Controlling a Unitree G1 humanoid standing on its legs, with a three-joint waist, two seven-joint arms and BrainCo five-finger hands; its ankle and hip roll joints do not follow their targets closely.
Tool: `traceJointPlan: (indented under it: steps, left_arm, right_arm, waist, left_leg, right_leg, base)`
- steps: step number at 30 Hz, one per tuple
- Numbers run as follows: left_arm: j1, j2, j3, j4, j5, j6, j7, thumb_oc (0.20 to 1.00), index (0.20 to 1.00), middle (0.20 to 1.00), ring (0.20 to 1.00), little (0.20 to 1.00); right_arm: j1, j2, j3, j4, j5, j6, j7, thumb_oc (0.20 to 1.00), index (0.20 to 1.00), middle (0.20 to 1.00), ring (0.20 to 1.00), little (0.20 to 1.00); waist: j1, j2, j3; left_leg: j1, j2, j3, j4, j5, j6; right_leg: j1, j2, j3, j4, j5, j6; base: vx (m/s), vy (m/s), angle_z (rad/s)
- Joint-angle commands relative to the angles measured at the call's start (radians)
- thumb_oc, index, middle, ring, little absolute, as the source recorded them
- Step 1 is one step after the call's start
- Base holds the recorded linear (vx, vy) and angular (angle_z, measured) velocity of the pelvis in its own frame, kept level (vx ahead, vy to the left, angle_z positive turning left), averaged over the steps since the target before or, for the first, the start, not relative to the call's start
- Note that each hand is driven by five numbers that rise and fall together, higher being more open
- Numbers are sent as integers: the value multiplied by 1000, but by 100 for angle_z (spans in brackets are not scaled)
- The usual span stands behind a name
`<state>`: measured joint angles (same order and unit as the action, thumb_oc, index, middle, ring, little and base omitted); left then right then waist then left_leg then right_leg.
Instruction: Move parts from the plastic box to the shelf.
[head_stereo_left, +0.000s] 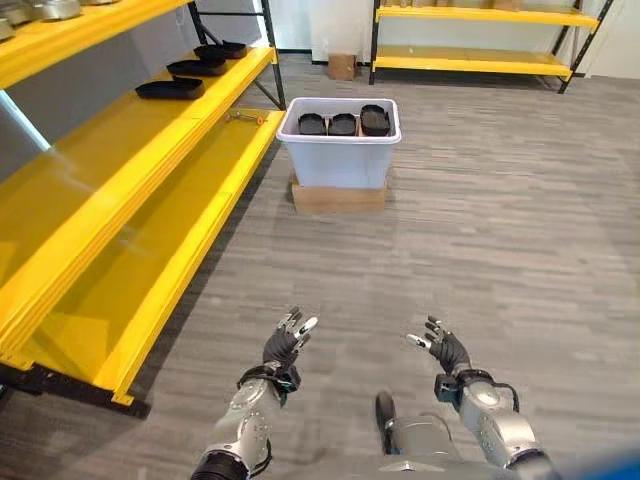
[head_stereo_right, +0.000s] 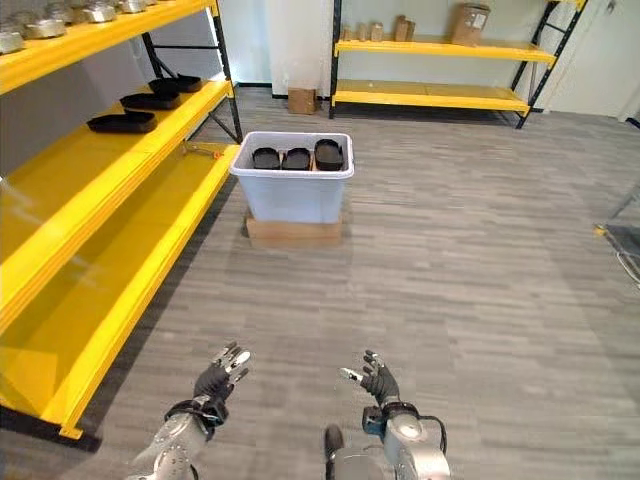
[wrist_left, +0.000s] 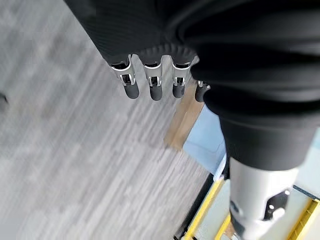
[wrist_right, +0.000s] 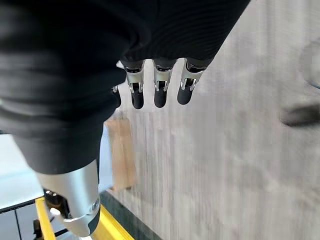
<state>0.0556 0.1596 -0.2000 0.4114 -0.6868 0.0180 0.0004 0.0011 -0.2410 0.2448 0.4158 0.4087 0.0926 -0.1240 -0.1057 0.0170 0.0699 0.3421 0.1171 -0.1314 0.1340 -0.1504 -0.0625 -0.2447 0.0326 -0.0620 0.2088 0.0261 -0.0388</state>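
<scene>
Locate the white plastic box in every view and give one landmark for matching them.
Left eye view: white plastic box, upper centre, on a cardboard base.
Right eye view: upper centre-left.
Left wrist view: pale blue-white patch past the fingers, probably the box.
Right wrist view: cannot tell.
Shared landmark: yellow shelf on the robot's left.

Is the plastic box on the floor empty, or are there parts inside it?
Not empty. The plastic box holds three black parts side by side, their tops reaching its rim.

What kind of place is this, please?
Probably a storeroom or small warehouse: long yellow shelves along the wall, black trays stored on them, and a plastic box of parts on the bare floor.
</scene>
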Motion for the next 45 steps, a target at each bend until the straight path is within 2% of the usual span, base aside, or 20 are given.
traceJointPlan:
  steps: [1,3,4,6,7,8,9,11,12,13,16,21,25,29,30,33,35,37,41,45]
  left_arm:
    - [-63,62,-2,-45,-7,-51,-10,1000,1000,1000,1000,1000]
    - [-62,63,-6,-56,-7,-50,-7,1000,1000,1000,1000,1000]
    - [-53,62,-5,-67,-13,-49,-6,1000,1000,1000,1000,1000]
    - [-39,63,-7,-76,-18,-47,-17,1000,1000,1000,1000,1000]
    - [-28,62,-2,-80,-22,-42,-18,1000,1000,1000,1000,1000]
    - [-26,60,-3,-76,-27,-38,-18,1000,1000,1000,1000,1000]
    - [-24,63,-1,-79,-24,-38,-19,1000,1000,1000,1000,1000]
    - [-16,69,-1,-79,-22,-43,-19,1000,1000,1000,1000,1000]
    - [-16,69,-1,-79,-22,-43,-19,1000,1000,1000,1000,1000]
    - [-14,70,1,-70,-18,-53,-18,1000,1000,1000,1000,1000]
    - [-6,71,14,-75,-21,-59,-3,1000,1000,1000,1000,1000]
    - [-5,78,21,-66,-20,-62,9,1000,1000,1000,1000,1000]
    - [-4,92,43,-75,-20,-58,21,1000,1000,1000,1000,1000]
    - [-8,101,49,-71,-14,-56,23,1000,1000,1000,1000,1000]
    - [-4,108,47,-76,-2,-49,17,1000,1000,1000,1000,1000]
    - [0,113,41,-89,2,-46,19,1000,1000,1000,1000,1000]
    - [-9,106,34,-66,12,-47,15,1000,1000,1000,1000,1000]
    - [-20,102,32,-54,12,-49,0,1000,1000,1000,1000,1000]
    - [-27,95,39,-48,9,-56,-12,1000,1000,1000,1000,1000]
    - [-19,91,45,-55,8,-57,-21,1000,1000,1000,1000,1000]
  right_arm:
    - [0,23,-14,-66,-2,-50,3,1000,1000,1000,1000,1000]
    - [7,14,-20,-67,3,-51,4,1000,1000,1000,1000,1000]
    - [17,3,-34,-69,-1,-48,1,1000,1000,1000,1000,1000]
    - [22,-8,-42,-73,-4,-48,5,1000,1000,1000,1000,1000]
    - [21,-15,-50,-80,-13,-42,0,1000,1000,1000,1000,1000]
    - [22,-12,-55,-78,-12,-40,-7,1000,1000,1000,1000,1000]
    - [22,-10,-60,-84,-12,-41,-12,1000,1000,1000,1000,1000]
    - [28,-7,-62,-85,-10,-47,-12,1000,1000,1000,1000,1000]
    - [29,-7,-62,-85,-10,-47,-12,1000,1000,1000,1000,1000]
    - [35,2,-58,-77,-16,-52,-13,1000,1000,1000,1000,1000]
    - [39,9,-42,-86,-33,-48,-1,1000,1000,1000,1000,1000]
    - [32,31,-24,-89,-32,-47,3,1000,1000,1000,1000,1000]
    - [9,49,-6,-90,-42,-41,9,1000,1000,1000,1000,1000]
    - [12,59,-2,-91,-39,-45,12,1000,1000,1000,1000,1000]
    - [32,66,-3,-111,-39,-47,14,1000,1000,1000,1000,1000]
    - [39,70,-4,-113,-37,-47,14,1000,1000,1000,1000,1000]
    - [53,70,-10,-115,-36,-48,18,1000,1000,1000,1000,1000]
    - [50,67,-14,-120,-30,-49,18,1000,1000,1000,1000,1000]
    - [27,66,-15,-107,-31,-49,20,1000,1000,1000,1000,1000]
    - [20,60,-11,-104,-43,-46,27,1000,1000,1000,1000,1000]
  waist:
    - [-23,-24,-16]
    - [-27,-30,-17]
    - [-14,-61,-8]
    - [18,-101,17]
    - [41,-130,35]
    - [75,-139,56]
    - [85,-145,61]
    - [97,-139,63]
    - [99,-140,67]
    - [118,-114,61]
    - [141,-92,50]
    - [142,-81,6]
    - [165,-82,-13]
    - [160,-77,-3]
    - [143,-48,16]
    - [125,-21,38]
    - [82,-14,54]
    - [68,-32,61]
    - [50,-40,74]
    - [48,-42,70]
  left_leg:
    - [-34,-97,-12,-33,140,33]
    - [-64,-89,-1,73,209,2]
    - [-159,-109,27,316,308,-28]
    - [-269,-171,41,537,319,-26]
    - [-373,-172,105,581,274,11]
    - [-497,-150,151,515,207,47]
    - [-525,-140,162,454,195,56]
    - [-556,-101,169,257,222,57]
    - [-547,-102,170,253,221,57]
    - [-571,-61,150,-7,308,30]
    - [-557,-52,86,-179,377,-10]
    - [-455,-83,110,-194,350,20]
    - [-398,-125,138,-193,288,82]
    - [-370,-135,130,-187,265,103]
    - [-321,-129,111,-194,247,132]
    - [-290,-117,106,-202,241,144]
    - [-243,-134,87,-202,216,142]
    - [-202,-161,91,-213,186,135]
    - [-129,-167,67,-219,130,109]
    - [-84,-164,58,-219,103,101]
  right_leg:
    - [-5,-56,6,-98,153,84]
    - [30,-48,-6,-107,125,65]
    - [93,-58,-9,-140,112,41]
    - [147,-78,9,-162,106,24]
    - [186,-97,25,-176,97,17]
    - [232,-98,53,-189,89,21]
    - [252,-101,63,-198,83,25]
    - [275,-95,79,-212,63,34]
    - [282,-96,80,-213,62,34]
    - [317,-74,95,-231,31,42]
    - [385,-74,127,-230,-12,51]
    - [406,-103,128,-174,-16,74]
    - [360,-150,154,-24,69,123]
    - [305,-139,168,107,146,138]
    - [198,-101,162,354,216,142]
    - [120,-82,121,486,198,135]
    - [22,-59,65,421,139,120]
    - [1,-127,-20,176,154,121]
    - [9,-158,-42,-163,201,143]
    - [23,-149,-1,-191,222,151]
  base:
    - [298,-127,61]
    - [416,-203,26]
    - [384,-252,-1]
    - [343,-243,-7]
    - [379,-165,-56]
    - [362,-94,-67]
    - [291,39,-51]
    - [207,81,-36]
    - [342,164,-57]
    - [356,178,-54]
    - [435,239,-47]
    - [305,215,-22]
    - [224,202,-24]
    - [122,140,15]
    - [143,244,32]
    - [145,192,-4]
    - [280,85,5]
    - [322,-43,31]
    - [302,-80,47]
    - [222,-54,0]
